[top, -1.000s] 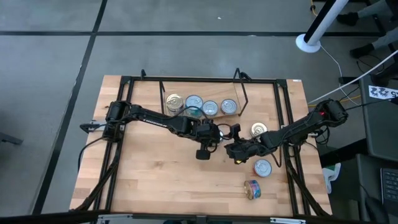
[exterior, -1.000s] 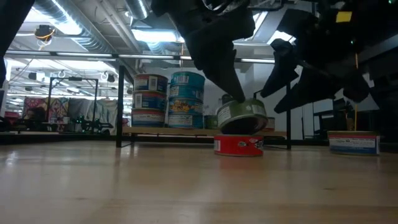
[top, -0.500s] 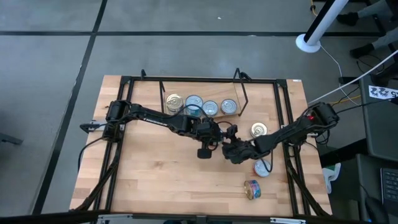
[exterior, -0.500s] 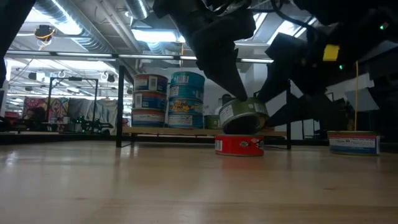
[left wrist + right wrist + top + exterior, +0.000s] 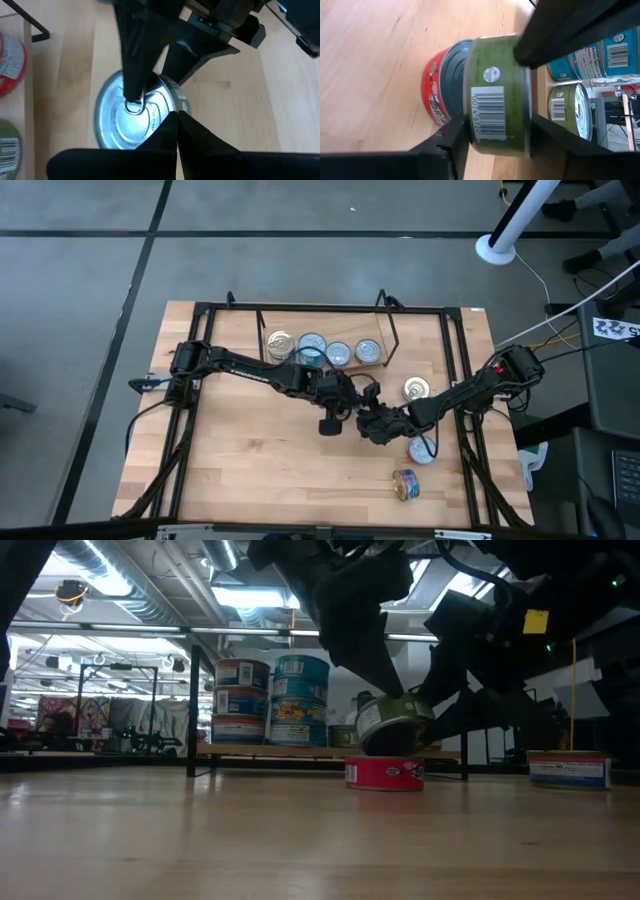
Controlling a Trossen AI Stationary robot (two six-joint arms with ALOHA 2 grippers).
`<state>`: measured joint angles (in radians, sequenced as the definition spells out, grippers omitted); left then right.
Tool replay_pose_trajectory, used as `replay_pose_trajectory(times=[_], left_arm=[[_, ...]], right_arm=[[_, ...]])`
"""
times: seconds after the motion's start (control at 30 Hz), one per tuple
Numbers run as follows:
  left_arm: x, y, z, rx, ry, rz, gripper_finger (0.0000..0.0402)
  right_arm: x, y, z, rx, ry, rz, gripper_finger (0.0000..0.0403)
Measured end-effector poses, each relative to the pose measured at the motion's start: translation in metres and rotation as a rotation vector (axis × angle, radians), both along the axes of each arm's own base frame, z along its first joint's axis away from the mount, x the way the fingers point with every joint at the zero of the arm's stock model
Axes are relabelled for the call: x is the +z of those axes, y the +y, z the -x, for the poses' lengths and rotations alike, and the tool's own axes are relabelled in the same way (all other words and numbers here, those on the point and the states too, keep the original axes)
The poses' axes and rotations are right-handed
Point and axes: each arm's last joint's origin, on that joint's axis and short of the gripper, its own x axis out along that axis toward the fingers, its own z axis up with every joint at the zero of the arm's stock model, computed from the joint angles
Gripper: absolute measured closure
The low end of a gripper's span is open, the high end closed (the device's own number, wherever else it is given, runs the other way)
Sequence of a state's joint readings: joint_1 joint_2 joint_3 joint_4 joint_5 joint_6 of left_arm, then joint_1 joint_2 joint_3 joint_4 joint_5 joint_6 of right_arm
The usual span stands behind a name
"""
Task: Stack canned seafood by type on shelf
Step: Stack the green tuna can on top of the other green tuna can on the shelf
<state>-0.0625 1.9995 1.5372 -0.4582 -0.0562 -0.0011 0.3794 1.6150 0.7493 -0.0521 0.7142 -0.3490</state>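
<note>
Green-labelled tin [image 5: 393, 724] now tilted, silver-lidded

A tin [image 5: 392, 726] hangs tilted just above another tin [image 5: 384, 774] on the counter [image 5: 300, 840], with the shelf [image 5: 250, 751] and its stacked tins [image 5: 272, 700] behind.

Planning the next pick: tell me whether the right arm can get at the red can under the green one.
Probably not yet: the green can sits tilted on the red can, with the right tool straddling the green one.

Green-labelled tin [image 5: 393, 723] tilted above a red tin [image 5: 384, 774] (silver lids), stacked tins [image 5: 272, 700] on the shelf [image 5: 300, 751] behind.
</note>
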Motion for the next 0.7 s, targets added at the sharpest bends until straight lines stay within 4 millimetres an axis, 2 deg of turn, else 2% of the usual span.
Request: replay_pose_trajectory(times=[0.17, 0.43, 0.53, 0.7], left_arm=[[0.001, 0.000, 0.000, 0.002, -0.005, -0.001, 0.0401], [0.001, 0.000, 0.000, -0.009, -0.004, -0.007, 0.0388], [0.007, -0.001, 0.003, -0.016, -0.007, -0.006, 0.0365], [0.037, 0.000, 0.019, -0.016, -0.026, -0.001, 0.0307]], right_arm=[[0.000, 0.000, 0.000, 0.003, 0.002, 0.000, 0.0271], [0.001, 0.000, 0.000, 0.000, -0.003, -0.001, 0.0251], [0.003, 0.001, -0.002, 0.003, -0.011, -0.012, 0.0253], [0.010, 0.003, -0.008, 0.021, -0.019, -0.001, 0.0264]])
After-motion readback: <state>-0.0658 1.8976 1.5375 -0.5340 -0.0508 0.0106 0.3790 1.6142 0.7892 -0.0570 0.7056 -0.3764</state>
